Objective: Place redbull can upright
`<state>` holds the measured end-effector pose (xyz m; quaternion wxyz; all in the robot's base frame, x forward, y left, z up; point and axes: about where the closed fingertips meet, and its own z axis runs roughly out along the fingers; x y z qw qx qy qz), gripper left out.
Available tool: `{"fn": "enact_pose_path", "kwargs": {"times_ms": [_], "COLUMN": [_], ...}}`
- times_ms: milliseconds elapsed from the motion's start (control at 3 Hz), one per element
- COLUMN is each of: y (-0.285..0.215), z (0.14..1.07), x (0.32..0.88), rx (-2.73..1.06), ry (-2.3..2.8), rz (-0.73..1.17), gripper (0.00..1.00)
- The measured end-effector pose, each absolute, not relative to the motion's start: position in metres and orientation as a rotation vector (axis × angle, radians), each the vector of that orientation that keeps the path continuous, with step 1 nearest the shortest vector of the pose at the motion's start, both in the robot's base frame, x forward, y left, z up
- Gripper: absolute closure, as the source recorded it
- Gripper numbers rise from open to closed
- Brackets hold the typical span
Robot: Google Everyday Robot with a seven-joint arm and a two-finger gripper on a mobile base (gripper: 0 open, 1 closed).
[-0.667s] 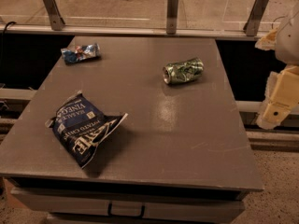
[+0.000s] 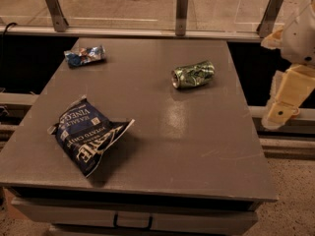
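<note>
Blue and silver with red marks, the redbull can (image 2: 84, 55) lies on its side near the far left corner of the grey surface (image 2: 197, 146), well apart from everything else. The gripper (image 2: 281, 113) hangs off the right edge of the surface, beyond the green can (image 2: 193, 74), with nothing visibly in it; it is fully open.

The step in hand, as I judge it, is the reach. It should cross the surface high enough to clear the green can, then descend over the middle of the redbull can and close across its slim body, not along its length. Dented metal can slip or buckle, so a mild squeeze seems wise. After lifting, turn it until the silver top faces up (I cannot make out which end that is), set it on a bare patch, and let go only once the base sits flat.

As for containers, both cans are crushed and show nothing of their contents. The dark blue chip bag (image 2: 88, 136), near the front left, is crumpled; nothing has visibly spilled from it.
</note>
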<state>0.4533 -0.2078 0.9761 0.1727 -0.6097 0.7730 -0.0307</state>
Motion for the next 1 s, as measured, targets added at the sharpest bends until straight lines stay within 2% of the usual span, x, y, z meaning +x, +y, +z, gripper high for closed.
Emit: {"fn": "enact_pose_path", "kwargs": {"times_ms": [333, 667, 1000], "y": [-0.162, -0.097, -0.008], "z": [0.969, 0.967, 0.987], "x": [0.502, 0.557, 0.597], "rx": [-1.802, -1.885, -1.945], "ry": [2.035, 1.828, 1.594], "rz": [-0.028, 0.034, 0.098], "gripper": [0.0, 0.0, 0.0]}}
